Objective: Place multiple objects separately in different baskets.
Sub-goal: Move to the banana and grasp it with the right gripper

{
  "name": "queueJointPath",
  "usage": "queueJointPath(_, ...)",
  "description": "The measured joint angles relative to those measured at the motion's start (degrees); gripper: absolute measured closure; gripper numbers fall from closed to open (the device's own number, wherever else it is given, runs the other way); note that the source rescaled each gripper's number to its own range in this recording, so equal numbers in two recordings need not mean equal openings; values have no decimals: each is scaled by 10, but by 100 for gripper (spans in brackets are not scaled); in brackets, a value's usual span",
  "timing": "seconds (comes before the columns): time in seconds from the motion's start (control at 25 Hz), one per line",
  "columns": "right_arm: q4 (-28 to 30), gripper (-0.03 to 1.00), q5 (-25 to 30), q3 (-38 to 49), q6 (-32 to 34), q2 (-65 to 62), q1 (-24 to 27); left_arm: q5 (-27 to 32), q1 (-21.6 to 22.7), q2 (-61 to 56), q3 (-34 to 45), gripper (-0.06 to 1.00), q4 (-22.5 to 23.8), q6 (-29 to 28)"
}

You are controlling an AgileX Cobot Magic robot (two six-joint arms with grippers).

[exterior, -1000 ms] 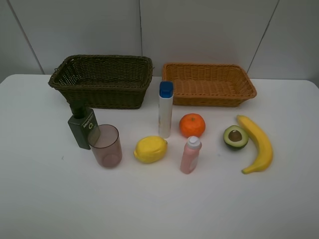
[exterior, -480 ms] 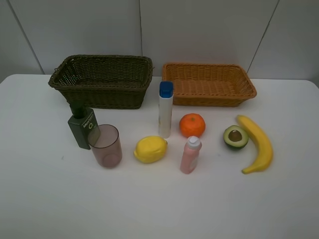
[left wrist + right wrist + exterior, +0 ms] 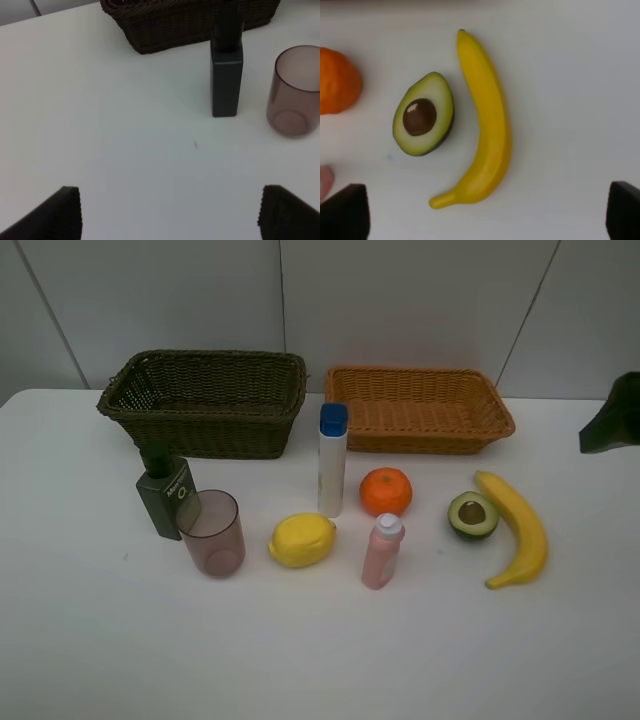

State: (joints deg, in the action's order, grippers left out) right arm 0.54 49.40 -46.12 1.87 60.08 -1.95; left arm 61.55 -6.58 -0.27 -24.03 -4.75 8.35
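Currently the dark basket (image 3: 205, 400) and the orange basket (image 3: 420, 408) sit side by side at the back of the white tabletop (image 3: 90, 640). The left jaws gape wide, holding nothing, above bare tabletop near the pump bottle (image 3: 227, 75) and tumbler (image 3: 295, 92). The right jaws, equally wide and empty, hover over the banana (image 3: 487, 125) and avocado (image 3: 422, 115).
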Motion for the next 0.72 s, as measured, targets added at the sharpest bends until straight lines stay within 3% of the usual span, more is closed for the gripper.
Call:
queueJointPath(0.36,10,-3,-68,0,0,136,0,0,0,0,0,0,0,0)
queueJointPath(0.72,36,-3,-101,-1,0,252,0,0,0,0,0,0,0,0)
